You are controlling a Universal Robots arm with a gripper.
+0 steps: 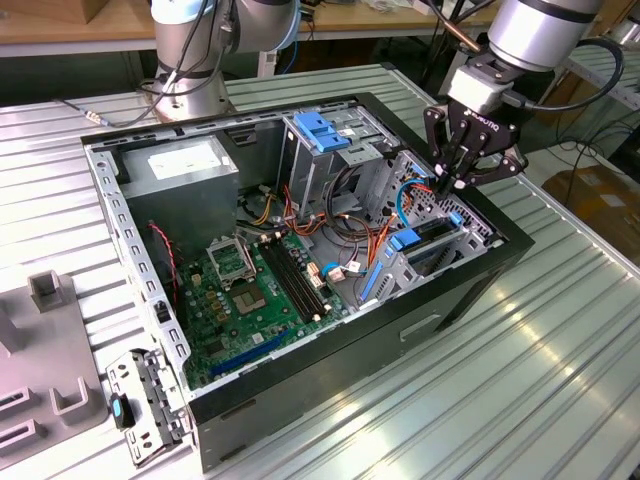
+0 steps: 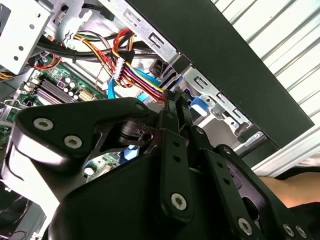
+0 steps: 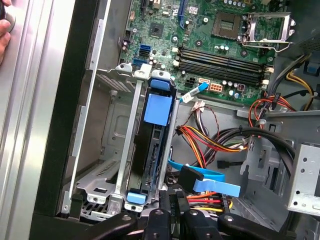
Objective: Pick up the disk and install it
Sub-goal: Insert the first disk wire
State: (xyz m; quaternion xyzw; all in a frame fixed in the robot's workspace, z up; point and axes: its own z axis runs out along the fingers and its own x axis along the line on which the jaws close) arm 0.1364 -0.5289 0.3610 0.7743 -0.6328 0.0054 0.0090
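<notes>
An open computer case [image 1: 330,330] lies on its side on a ribbed metal table [image 1: 520,390], its black rim framing a green motherboard [image 1: 240,300] toward the case's lower corner in the exterior view. The black gripper [image 1: 452,180] hangs over the drive bay [image 1: 440,235] at the case's edge toward the exterior view's right, its fingertips drawn close together just above the bay; they look closed on something thin, though the linkage hides the very tips in both wrist views. The disk [image 3: 154,150] sits edge-up inside that bay, slotted between the bay's grey sheet-metal walls right beside the case's black side wall, and its blue plastic rail [image 3: 156,107] runs along the exposed edge, with a blue tab at each end. In the exterior view the same blue rail [image 1: 432,235] shows just below the gripper's fingertips. A blue flat data cable [image 3: 212,182] with a black plug lies close to the disk's end nearest the gripper, beside a bundle of red, yellow and black power wires [image 3: 200,137]. At the case's far edge a grey power supply [image 1: 185,175] with a white sticker occupies one corner, and a tall metal cage [image 1: 325,150] with a blue plastic top stands next to it. A loose metal bracket [image 1: 145,400] rests on the table against the case's near corner, and a person's hand [image 2: 292,192] appears at the table edge in the second wrist view.
</notes>
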